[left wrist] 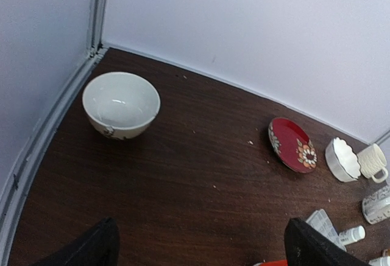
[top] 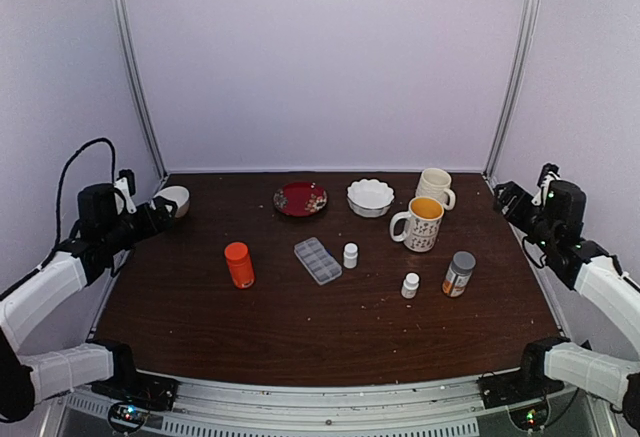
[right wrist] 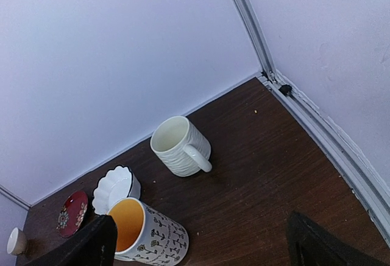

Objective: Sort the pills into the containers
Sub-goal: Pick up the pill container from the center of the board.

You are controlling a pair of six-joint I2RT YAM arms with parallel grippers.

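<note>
Black left fingers (left wrist: 97, 245) and right fingers (right wrist: 91, 245) frame the bottom corners of their wrist views, spread fully wide with nothing between them. One arm hangs at the 9 o'clock edge of the counter (top: 300, 342) and the other at the 3 o'clock edge, which probably serves to leave the middle unobstructed. At that middle lies the clear pill box (top: 318, 260), flat and slightly angled, seemingly put where either arm can reach it. I cannot tell whether its lid is up. Pale specks (left wrist: 250, 142) that may be loose pills dot the dark wood, too small to be sure. Taking the box as the dial's centre, a small white bottle (top: 350, 255) stands just beside it at 3 o'clock. An orange bottle (top: 239, 264) is near at 9, and a second white bottle (top: 410, 285) and a grey-capped bottle (top: 459, 273) are at 4. Farther out are a red plate (top: 300, 199) at 12, a scalloped dish (top: 370, 197) at 1, a patterned mug (top: 420, 224) and a ribbed mug (top: 435, 187) at 2, and a white bowl (top: 176, 199) at 10.
</note>
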